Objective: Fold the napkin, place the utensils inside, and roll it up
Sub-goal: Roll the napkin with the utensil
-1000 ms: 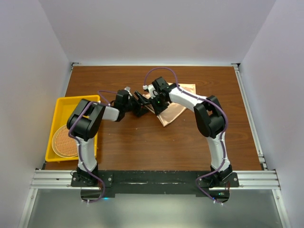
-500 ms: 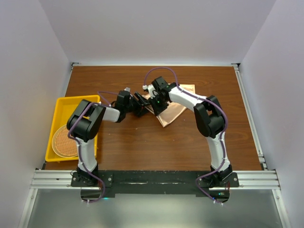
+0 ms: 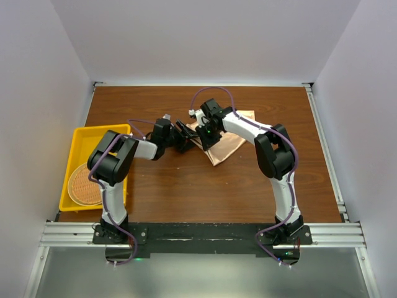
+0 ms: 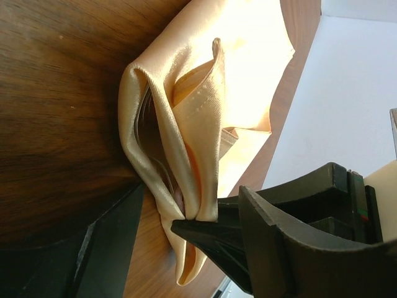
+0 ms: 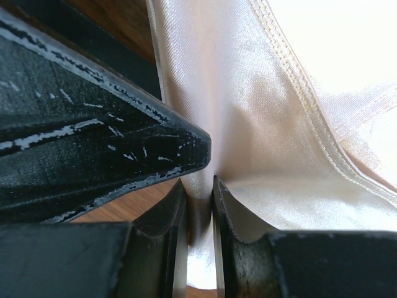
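White walls (image 3: pixel 205 37) closed in a brown wooden surface (image 3: pixel 161 180). A yellow tray (image 3: pixel 77 133) sat at the left edge, with a round wicker mat (image 3: pixel 84 183) in its near half. The napkin (image 3: pixel 228 146) lay in the far half of the surface, a little right of the middle, well apart from the tray. It was folded over on itself, and its far corner reached toward the far edge. Its left end was gathered into upright pleats, with a stitched hem running along one of them.

Both arms reached inward and met at that left end. The right gripper (image 5: pixel 198 198) was closed narrow on a thin fold of the napkin, the cloth pinched flat between its two fingers. The left gripper (image 3: pixel 184 138) stood just beside it, on the side toward the tray, with its jaws apart and the napkin's gathered end between them. One of its black, scuffed fingers (image 5: pixel 124 143) lay against the cloth right next to the right gripper's pinch. The rest of the napkin spread flat on the surface behind the pleats, toward the right edge.
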Motion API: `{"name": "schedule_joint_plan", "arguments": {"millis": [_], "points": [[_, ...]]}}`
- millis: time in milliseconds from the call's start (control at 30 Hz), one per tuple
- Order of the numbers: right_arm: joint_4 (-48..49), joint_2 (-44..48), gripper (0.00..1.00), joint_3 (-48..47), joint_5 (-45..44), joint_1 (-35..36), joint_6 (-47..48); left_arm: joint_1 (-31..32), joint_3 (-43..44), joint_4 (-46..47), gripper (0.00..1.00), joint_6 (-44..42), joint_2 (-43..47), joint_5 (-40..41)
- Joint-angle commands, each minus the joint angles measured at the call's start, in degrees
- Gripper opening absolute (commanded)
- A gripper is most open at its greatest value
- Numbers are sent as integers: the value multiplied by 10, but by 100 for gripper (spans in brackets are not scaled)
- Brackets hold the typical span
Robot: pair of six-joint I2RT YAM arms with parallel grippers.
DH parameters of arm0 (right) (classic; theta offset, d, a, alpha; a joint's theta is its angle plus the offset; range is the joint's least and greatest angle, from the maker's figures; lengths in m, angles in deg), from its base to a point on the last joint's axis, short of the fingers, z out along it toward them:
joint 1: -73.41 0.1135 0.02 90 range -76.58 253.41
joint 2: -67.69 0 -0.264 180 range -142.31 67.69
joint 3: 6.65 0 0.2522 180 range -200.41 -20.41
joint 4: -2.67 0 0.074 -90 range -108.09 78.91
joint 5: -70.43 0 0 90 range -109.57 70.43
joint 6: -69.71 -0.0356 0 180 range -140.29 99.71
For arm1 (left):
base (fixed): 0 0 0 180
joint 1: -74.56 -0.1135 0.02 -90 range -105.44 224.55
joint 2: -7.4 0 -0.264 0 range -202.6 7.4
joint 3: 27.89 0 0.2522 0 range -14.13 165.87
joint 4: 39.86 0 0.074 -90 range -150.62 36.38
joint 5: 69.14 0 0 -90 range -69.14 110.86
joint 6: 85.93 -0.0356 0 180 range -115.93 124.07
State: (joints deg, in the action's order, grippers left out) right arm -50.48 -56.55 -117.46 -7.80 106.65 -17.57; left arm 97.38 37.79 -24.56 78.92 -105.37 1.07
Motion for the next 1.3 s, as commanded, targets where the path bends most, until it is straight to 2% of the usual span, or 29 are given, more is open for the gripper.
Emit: {"name": "schedule_joint_plan", "arguments": {"millis": [0,200,500,867,967,1000,1100,1267], "points": [[3,18,0,-24,21,-3,-7,11,2,-66,69,-13,-18,15],[4,22,0,-21,43,-4,-2,13,19,-67,68,-15,-37,12],[5,18,0,-24,59,-3,-3,13,15,-55,56,-15,-43,13],[3,16,0,-26,70,-3,2,14,22,-34,47,-24,-72,19],[1,16,0,-24,70,-3,4,14,21,-17,40,-26,-74,22],[2,15,0,-23,70,-3,4,14,20,-12,32,-26,-69,27],[4,13,0,-20,63,-3,4,14,26,-21,18,-35,-64,32],[4,19,0,-14,44,-1,3,14,45,-55,0,-43,-60,27]]}}
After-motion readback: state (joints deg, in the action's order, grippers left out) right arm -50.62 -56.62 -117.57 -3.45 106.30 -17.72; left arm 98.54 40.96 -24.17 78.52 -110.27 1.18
